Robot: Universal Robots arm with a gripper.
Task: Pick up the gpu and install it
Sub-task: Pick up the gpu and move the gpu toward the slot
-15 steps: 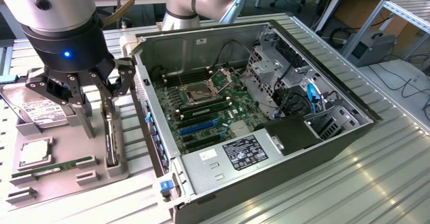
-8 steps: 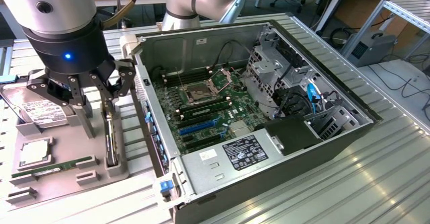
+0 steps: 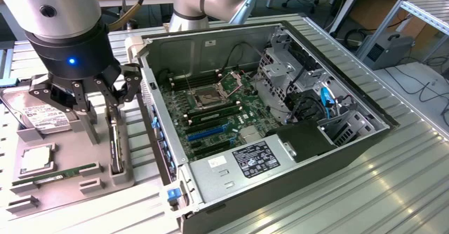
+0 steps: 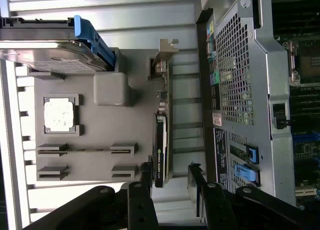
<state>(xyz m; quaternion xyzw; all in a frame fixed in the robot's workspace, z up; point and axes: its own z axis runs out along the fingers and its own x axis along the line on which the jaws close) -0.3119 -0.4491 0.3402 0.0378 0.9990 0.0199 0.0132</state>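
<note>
Along the near edge of the grey moulded tray (image 4: 100,132), a narrow green memory stick (image 3: 56,175) lies across slotted holders, and a square silvery processor (image 3: 35,160) sits in a pocket just behind it. At the tray's edge beside the computer case (image 4: 235,79), the gpu (image 4: 161,140) stands on its long edge in a slot. It is a thin flat slab with a glossy black face and a pale metal bracket at the end nearer the hard drive (image 3: 42,119). The gripper (image 4: 170,182) hangs over the card, its black jointed fingers (image 4: 146,190) part open and holding nothing; the card lines up between them, closer to one. The boxy drive, white-labelled with a blue plastic rail, rests toward the tray's far corner. Tray and perforated steel case sit on a ribbed metal table (image 3: 393,192).
</note>
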